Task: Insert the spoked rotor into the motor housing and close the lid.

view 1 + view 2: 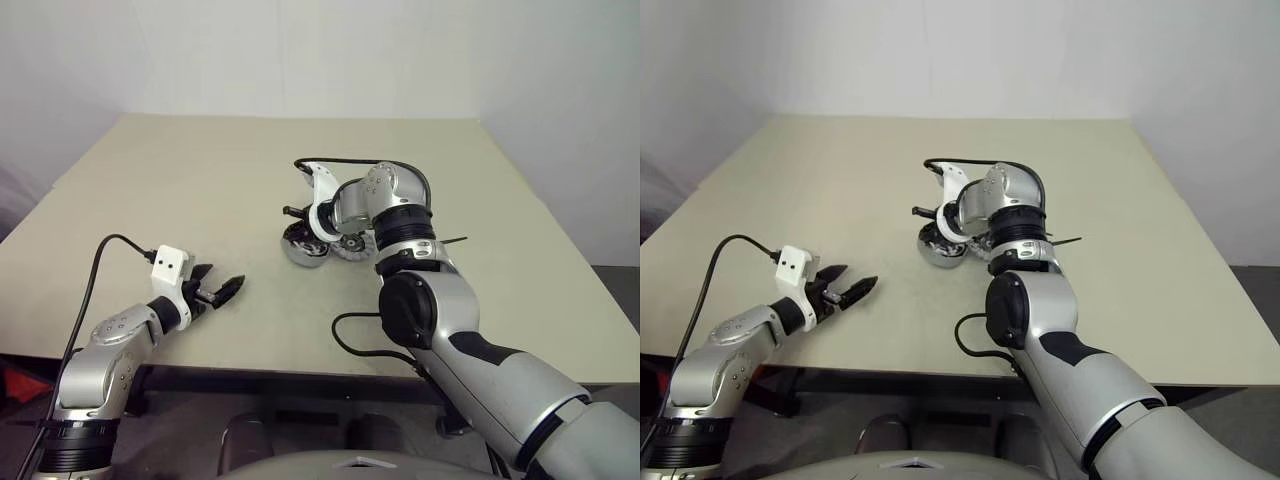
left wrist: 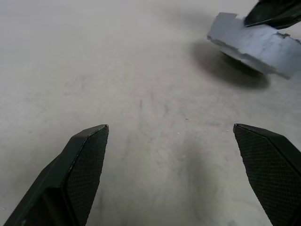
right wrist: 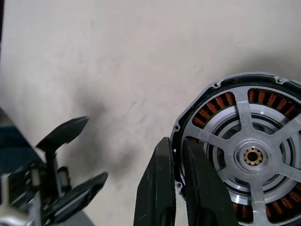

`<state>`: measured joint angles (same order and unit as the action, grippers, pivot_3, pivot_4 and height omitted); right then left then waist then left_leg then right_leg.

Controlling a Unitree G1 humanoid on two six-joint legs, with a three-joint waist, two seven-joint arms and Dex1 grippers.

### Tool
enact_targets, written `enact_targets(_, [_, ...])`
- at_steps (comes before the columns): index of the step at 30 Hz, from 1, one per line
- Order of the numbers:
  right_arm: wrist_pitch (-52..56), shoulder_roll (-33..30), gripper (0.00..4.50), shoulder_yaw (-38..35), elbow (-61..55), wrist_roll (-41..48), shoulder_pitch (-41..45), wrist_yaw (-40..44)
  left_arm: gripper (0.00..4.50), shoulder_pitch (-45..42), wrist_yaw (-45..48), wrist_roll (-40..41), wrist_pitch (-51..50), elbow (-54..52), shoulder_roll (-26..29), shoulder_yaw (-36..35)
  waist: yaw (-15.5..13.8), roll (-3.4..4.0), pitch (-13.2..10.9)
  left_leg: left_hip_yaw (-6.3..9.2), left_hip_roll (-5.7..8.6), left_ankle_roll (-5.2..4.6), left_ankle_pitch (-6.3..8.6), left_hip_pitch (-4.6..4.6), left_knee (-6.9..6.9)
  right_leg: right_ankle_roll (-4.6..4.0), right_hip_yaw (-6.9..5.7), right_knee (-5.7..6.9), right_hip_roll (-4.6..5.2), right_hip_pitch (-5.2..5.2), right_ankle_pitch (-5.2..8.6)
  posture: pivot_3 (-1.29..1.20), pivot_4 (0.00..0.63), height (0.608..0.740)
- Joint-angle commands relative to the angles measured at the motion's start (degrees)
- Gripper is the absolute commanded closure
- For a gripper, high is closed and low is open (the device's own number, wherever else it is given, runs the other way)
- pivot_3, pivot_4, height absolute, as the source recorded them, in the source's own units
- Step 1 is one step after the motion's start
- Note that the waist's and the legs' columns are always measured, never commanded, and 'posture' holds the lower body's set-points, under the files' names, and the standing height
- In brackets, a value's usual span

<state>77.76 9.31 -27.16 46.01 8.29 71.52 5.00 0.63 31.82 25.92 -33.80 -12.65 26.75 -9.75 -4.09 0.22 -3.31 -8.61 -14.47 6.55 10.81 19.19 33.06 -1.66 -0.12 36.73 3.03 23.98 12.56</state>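
Observation:
The motor housing [image 3: 207, 96], a round grey casing with copper windings, sits near the table's middle [image 1: 300, 252]. The spoked rotor [image 3: 254, 156] lies inside it, silver spokes and hub facing up. My right gripper [image 3: 178, 155] is shut on the housing's rim, one finger on each side of the edge. From the left wrist view the housing [image 2: 254, 44] looks tilted, with one edge raised over its shadow. My left gripper [image 1: 222, 290] hovers open and empty over the table's front left, well apart from the housing. The lid lies beside the housing.
The beige table [image 1: 200, 190] stretches wide around the housing. A black cable [image 1: 350, 160] loops over my right wrist, and another [image 1: 350, 340] hangs near the table's front edge. The pale ribbed round lid [image 1: 353, 250] shows under the right wrist.

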Motion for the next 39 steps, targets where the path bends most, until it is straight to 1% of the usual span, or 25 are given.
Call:
enact_targets(1, [-3.77, 9.54, 3.16, 2.7, 0.54, 2.46, 1.19, -2.66, 0.0, -0.18, -0.3, 0.71, 0.08, -2.55, 0.9, -1.8, -0.04, 0.02, -0.03, 0.01, 0.03, 0.0, 0.0, 0.04, -0.01, 0.01, -0.01, 0.0, 0.04, 0.02, -0.01, 0.0, 0.0, 0.74])
enact_targets(6, [-5.05, 9.14, 1.46, 3.71, 1.09, 5.62, 2.15, -5.9, 0.0, -0.34, -0.19, 0.71, -0.02, -2.39, 1.2, -2.0, 0.0, 0.01, -0.02, 0.04, 0.06, 0.03, -0.02, 0.1, -0.01, 0.06, -0.01, 0.01, 0.05, 0.04, -0.05, 0.0, 0.0, 0.74])
enact_targets(8, [-3.94, 8.59, 1.46, 4.08, 0.57, 7.44, 3.12, -5.47, 0.0, -0.59, -0.1, 0.57, 0.04, -2.1, 1.17, -1.84, 0.02, 0.0, -0.01, 0.04, 0.06, 0.11, -0.07, 0.2, -0.01, 0.03, -0.02, 0.04, 0.04, 0.12, -0.06, 0.0, 0.0, 0.74])
enact_targets(10, [-2.95, 8.12, 1.46, 4.51, -0.13, 9.21, 3.91, -4.76, 0.0, -0.96, -0.03, 0.45, 0.09, -1.77, 1.08, -1.65, 0.02, 0.0, -0.01, 0.07, 0.04, 0.07, -0.05, 0.48, -0.02, -0.31, -0.08, -0.01, 0.02, 0.33, -0.24, 0.0, 0.0, 0.74])
enact_targets(14, [-3.63, 6.85, 1.46, 6.33, -1.3, 12.31, 5.45, -2.1, 0.0, -1.95, 0.32, 0.36, 0.19, -0.96, 1.11, -1.39, -0.01, -0.01, -0.01, 0.13, 0.01, -0.05, 0.03, 0.84, -0.02, -0.17, -0.26, -0.09, 0.03, 0.55, -0.34, 0.0, 0.0, 0.74])
enact_targets(18, [-8.46, 3.09, 1.46, 10.91, -3.16, 15.41, 5.52, 9.15, 0.0, -3.33, 1.09, 0.68, 0.24, -0.12, 1.02, -1.21, -0.01, 0.0, -0.01, 0.13, -0.06, -0.05, 0.05, 0.85, -0.04, -0.21, -0.33, -0.09, 0.03, 0.56, -0.31, 0.0, 0.0, 0.74])
enact_targets(20, [-12.78, -0.05, 1.46, 14.31, -4.08, 14.99, 4.62, 15.42, 0.0, -4.18, 1.56, 1.62, 0.1, 0.19, 0.58, -1.58, -0.03, 0.0, -0.01, 0.13, -0.07, -0.03, 0.04, 0.83, -0.03, -0.38, -0.32, -0.09, 0.03, 0.56, -0.2, 0.0, 0.0, 0.74])
enact_targets(23, [-20.57, -6.05, 1.46, 21.42, -6.24, 12.09, 1.52, 25.82, 0.0, -5.08, 2.08, 2.81, -0.1, 0.71, 0.11, -1.95, -0.45, -0.05, 0.0, 0.13, -0.08, -0.01, 0.02, 0.8, 0.03, -0.42, -0.34, -0.07, 0.06, 0.46, -0.18, 0.0, 0.0, 0.74])
enact_targets(27, [-29.09, -14.82, 1.46, 27.53, -6.36, 7.49, -3.39, 32.44, 0.0, -6.19, 2.32, 3.53, -0.75, 1.72, 0.1, -1.88, -1.82, -0.14, 0.05, 0.13, -0.06, 0.01, 0.01, 0.78, 0.17, -0.42, -0.5, -0.12, 0.26, 0.15, -0.17, 0.0, 0.0, 0.74])
enact_targets(30, [-33.6, -20.5, 2.09, 30.23, -7.24, 4.79, -6.84, 35.43, 0.0, -6.76, 2.85, 3.39, -0.69, 2.8, 0.61, -1.54, -1.78, -0.18, 0.04, 0.13, -0.02, 0.0, -0.01, 0.83, 0.29, -0.4, -0.5, -0.11, 0.29, 0.11, -0.19, 0.0, 0.0, 0.74])
enact_targets(34, [-37.55, -28.24, 3.46, 33.11, -9.93, 1.17, -10.98, 39.05, 0.0, -7.82, 3.81, 2.88, -0.28, 4.71, 1.02, -0.81, -1.64, -0.17, 0.04, 0.13, -0.13, 0.0, -0.02, 0.89, 0.26, -0.42, -0.55, -0.05, 0.22, 0.13, -0.19, 0.0, 0.0, 0.74])
enact_targets(36, [-39.65, -30.85, 4.18, 34.33, -10.83, -0.37, -12.23, 40.23, 0.0, -8.35, 4.17, 2.64, -0.09, 5.47, 1.06, -0.36, -1.43, -0.17, 0.03, 0.13, -0.12, -0.01, -0.02, 0.89, 0.27, -0.43, -0.55, -0.06, 0.22, 0.13, -0.18, 0.0, 0.0, 0.74])
enact_targets(37, [-41.13, -32.21, 4.47, 34.94, -11.37, -1.38, -12.85, 40.66, 0.0, -8.62, 4.3, 2.44, 0.04, 5.88, 1.04, -0.05, -1.36, -0.17, 0.03, 0.11, -0.1, -0.03, -0.02, 0.9, 0.27, -0.43, -0.51, -0.06, 0.22, 0.12, -0.18, 0.0, 0.0, 0.74])
enact_targets(39, [-41.33, -35.09, 4.47, 35.22, -12.2, -1.98, -13.52, 42.32, 0.0, -9.24, 4.47, 2.13, 0.33, 6.65, 0.92, 0.51, -1.3, -0.16, 0.03, 0.1, -0.1, -0.04, -0.01, 0.89, 0.27, -0.44, -0.51, -0.06, 0.21, 0.12, -0.18, 0.0, 0.0, 0.74])
